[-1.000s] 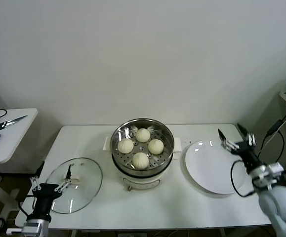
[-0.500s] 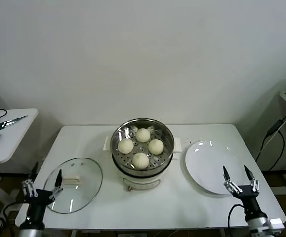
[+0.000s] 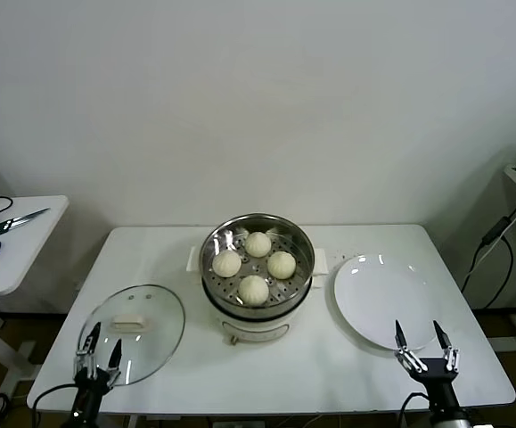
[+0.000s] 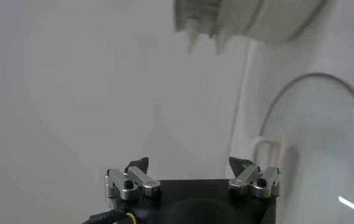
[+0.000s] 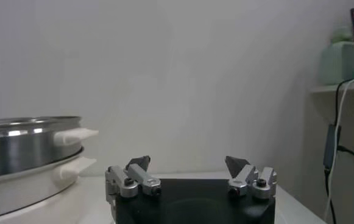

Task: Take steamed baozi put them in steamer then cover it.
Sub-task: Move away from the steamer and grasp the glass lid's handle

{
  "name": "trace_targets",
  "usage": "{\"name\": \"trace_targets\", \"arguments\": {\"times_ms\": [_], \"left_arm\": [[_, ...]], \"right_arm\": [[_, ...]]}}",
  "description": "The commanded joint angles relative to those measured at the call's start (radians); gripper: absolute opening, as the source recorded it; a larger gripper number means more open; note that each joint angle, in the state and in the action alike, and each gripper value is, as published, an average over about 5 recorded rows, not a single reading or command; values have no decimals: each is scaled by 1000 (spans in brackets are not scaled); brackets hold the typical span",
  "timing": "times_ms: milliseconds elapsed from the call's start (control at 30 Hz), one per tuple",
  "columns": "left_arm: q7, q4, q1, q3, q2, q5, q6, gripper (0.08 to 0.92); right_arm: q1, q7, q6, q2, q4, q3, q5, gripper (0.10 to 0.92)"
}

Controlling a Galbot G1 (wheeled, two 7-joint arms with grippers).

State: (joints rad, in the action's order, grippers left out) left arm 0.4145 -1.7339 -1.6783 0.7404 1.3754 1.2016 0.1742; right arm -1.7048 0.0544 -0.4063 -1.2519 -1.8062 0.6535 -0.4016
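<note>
Both arms have dropped toward the near table edge since the earlier frames; the right one has left the white plate. Left gripper hangs at the table's 7 o'clock corner, over the near rim of the glass cover, jaws spread wide and empty. That cover lies flat on the white table at 8 o'clock, knob up, apart from the steamer. Steamer stands at centre, uncovered, with four baozi on its perforated tray. Plate lies at 3 o'clock, bare. Right gripper sits at 5 o'clock, just beyond the plate's near rim, jaws wide apart, holding nothing.
</note>
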Motion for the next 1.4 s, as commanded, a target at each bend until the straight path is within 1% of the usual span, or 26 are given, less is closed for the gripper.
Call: {"name": "trace_targets", "arguments": {"times_ms": [33,433,633,1033,1133,1400], "left_arm": [[40,100,51,-5,12,143,-34,823],[11,182,189,-15,15,215,-98,823],[-24,210,222,-26,4,205,-108,823],[-54,269,298,-35,2,211,-130,817],[-55,271,308,-33,1,209,-141,764],[-65,289,311,-31,-1,214,-147,533]], "right_arm": [[-21,-5,-27,-28,6,-4,19,823],[-53,-1,-47,-46,-9,-4,27,823],[-64,0,-55,-47,-7,-4,31,823],[-80,-1,-76,-53,2,-8,35,823],[-80,-1,-79,-54,5,-11,36,823],[-80,0,-86,-60,7,-19,41,823]]}}
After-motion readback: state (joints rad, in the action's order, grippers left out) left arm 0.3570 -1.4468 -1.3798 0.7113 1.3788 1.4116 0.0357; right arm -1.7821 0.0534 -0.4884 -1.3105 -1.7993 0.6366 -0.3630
